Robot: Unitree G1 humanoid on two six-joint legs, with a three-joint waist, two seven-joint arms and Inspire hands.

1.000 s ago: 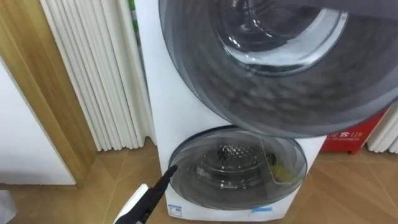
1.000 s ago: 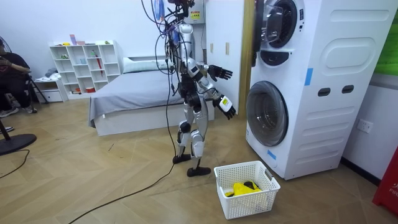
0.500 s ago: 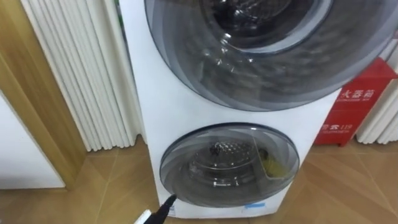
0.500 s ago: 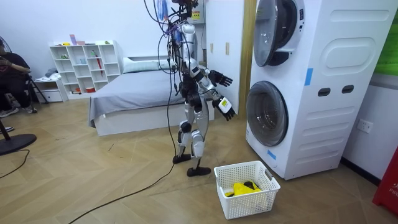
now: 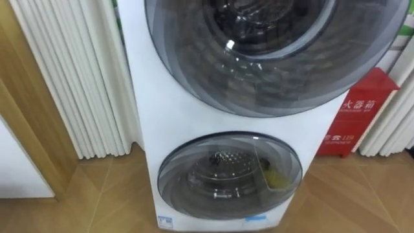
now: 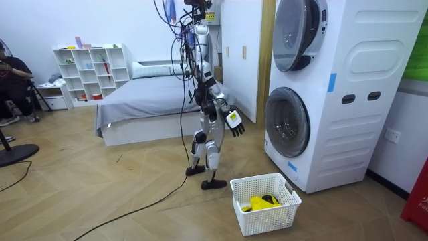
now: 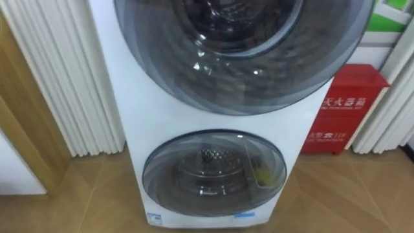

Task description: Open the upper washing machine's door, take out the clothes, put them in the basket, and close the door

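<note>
Two white machines stand stacked before me. The lower washing machine's round door (image 5: 229,175) (image 7: 213,171) is closed, and a basket with yellow clothes is mirrored in its glass at the right. The upper machine's big grey door (image 5: 272,52) bulges towards me. In the room view I stand about a step from the machines, facing them. My right hand (image 6: 234,124) hangs forward at hip height with straight fingers and holds nothing. My left hand is hidden behind my body in the room view.
A white basket (image 6: 265,201) holding yellow clothes (image 6: 259,201) sits on the wooden floor beside the machines. A red box (image 5: 352,113) stands right of the washer, with white slatted panels (image 5: 71,77) left of it. A bed (image 6: 144,110) and a shelf (image 6: 90,70) lie behind me.
My left hand has dropped from in front of the lower door and left the eye view. Both arms came down towards my body. The eye view has shifted slightly.
</note>
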